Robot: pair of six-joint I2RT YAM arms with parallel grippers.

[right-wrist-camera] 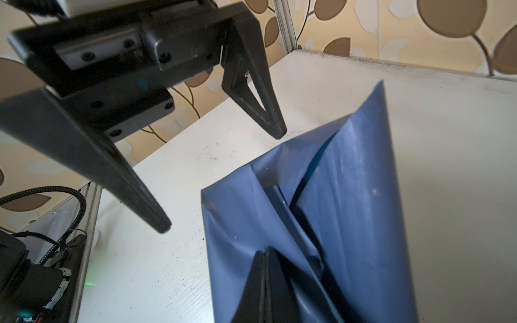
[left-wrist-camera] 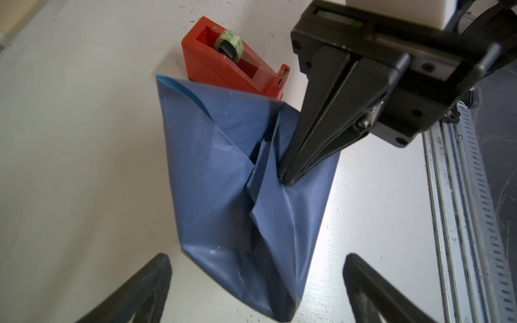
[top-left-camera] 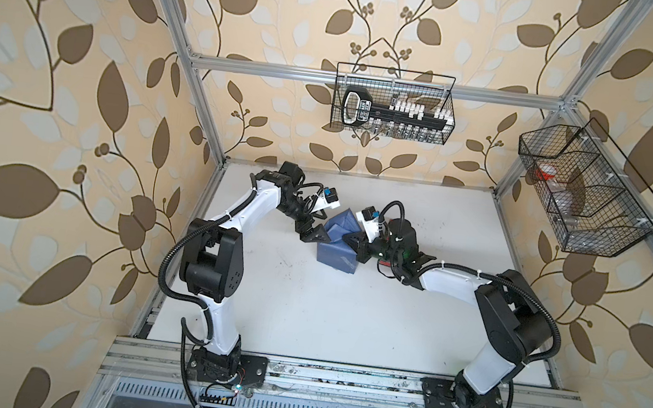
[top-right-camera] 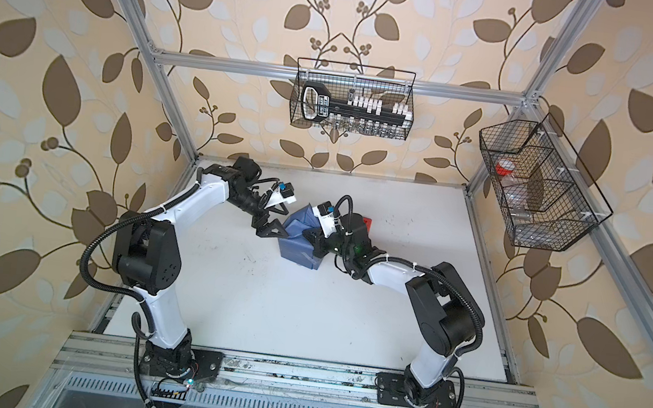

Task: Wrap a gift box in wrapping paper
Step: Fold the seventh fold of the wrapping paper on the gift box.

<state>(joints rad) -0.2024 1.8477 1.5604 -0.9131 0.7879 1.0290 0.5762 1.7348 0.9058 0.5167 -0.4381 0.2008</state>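
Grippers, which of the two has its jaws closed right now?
The right gripper: its jaws are shut together, tips down on the folded wrapping paper. The left gripper has its jaws spread wide beside the paper, holding nothing.

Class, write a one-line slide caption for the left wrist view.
Open left gripper faces the folded wrapping paper, pressed by the shut right gripper, red tape dispenser beside it.

Robot lab test cell, aluminium frame (top-left-camera: 269, 69), leaf-patterned wallpaper panels (top-left-camera: 56, 99), white tabletop (top-left-camera: 303, 315), hanging wire baskets (top-left-camera: 589, 237)
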